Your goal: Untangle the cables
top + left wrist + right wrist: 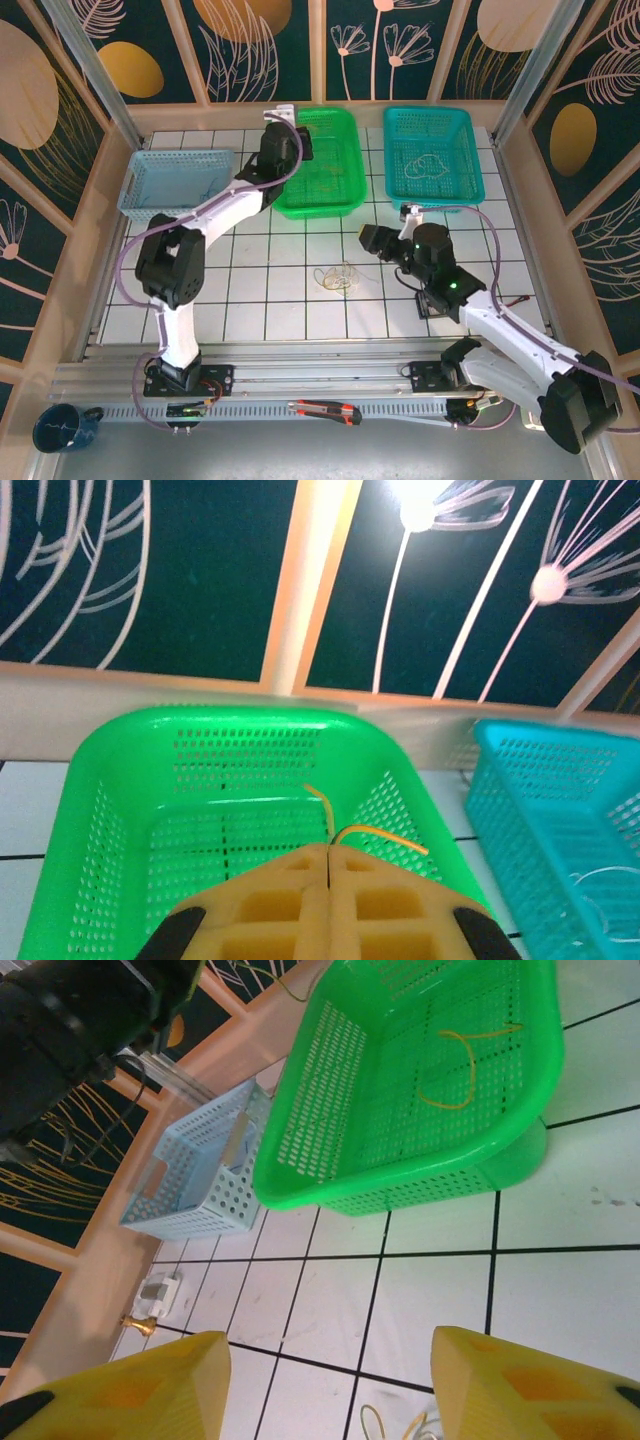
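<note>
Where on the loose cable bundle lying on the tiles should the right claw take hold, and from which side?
Probably an outer loop of the cable bundle, taken from straight above. It lies flat on the tiled table as thin, loose loops, so it offers no side face to pinch. The open right claw is close by.

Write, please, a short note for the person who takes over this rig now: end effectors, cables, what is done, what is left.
Left end effector: shut on yellow cable, over green basket.
Right end effector: open, above table, holding nothing.
Done: whitish cable lies in teal basket.
Left: release yellow cable into green basket; separate the small tangle at the table's middle.
</note>
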`<state>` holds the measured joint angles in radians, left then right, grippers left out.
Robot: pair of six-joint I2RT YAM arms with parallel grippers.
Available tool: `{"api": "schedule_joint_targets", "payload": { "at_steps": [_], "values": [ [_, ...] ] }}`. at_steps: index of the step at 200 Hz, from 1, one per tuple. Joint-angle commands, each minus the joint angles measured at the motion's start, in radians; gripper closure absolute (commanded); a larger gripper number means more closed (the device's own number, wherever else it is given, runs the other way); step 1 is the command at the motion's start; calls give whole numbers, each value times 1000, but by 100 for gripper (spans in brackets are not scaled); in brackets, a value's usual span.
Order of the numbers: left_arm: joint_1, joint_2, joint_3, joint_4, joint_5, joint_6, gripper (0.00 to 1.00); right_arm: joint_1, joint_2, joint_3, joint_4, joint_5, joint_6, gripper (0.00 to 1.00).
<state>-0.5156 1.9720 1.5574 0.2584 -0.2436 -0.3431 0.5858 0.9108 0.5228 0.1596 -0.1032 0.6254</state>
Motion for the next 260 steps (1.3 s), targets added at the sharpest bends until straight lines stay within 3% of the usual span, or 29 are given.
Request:
{"api": "schedule_joint_targets", "payload": {
  "at_steps": [1, 13, 24, 42, 68, 124, 187, 222, 260],
  "values": [
    [6, 51, 110, -93, 13, 56, 87, -8, -34, 44, -62, 23, -23, 42],
    [8, 70, 150, -124, 7, 64, 49, -10, -43, 49, -77, 26, -26, 42],
    [9, 73, 173, -142, -1, 69, 31, -11, -52, 52, -89, 31, -30, 42],
    [8, 62, 202, -165, -6, 77, 15, -12, -65, 57, -104, 39, -32, 41],
    [8, 24, 209, -183, 8, 89, 5, -14, -71, 65, -114, 45, -35, 41],
    [8, -156, 25, -183, 132, 29, 1, -12, -31, 41, -111, 21, -36, 40],
    [-11, -479, -462, -149, 341, -103, 1, 84, 45, -28, -111, 54, -42, 38],
    [-113, -581, -667, -229, 281, -64, 2, 178, 122, -61, -86, 102, -20, 38],
    [-224, -554, -781, -289, 189, -45, 9, 229, 216, -88, -43, 157, 24, 38]
  ]
}}
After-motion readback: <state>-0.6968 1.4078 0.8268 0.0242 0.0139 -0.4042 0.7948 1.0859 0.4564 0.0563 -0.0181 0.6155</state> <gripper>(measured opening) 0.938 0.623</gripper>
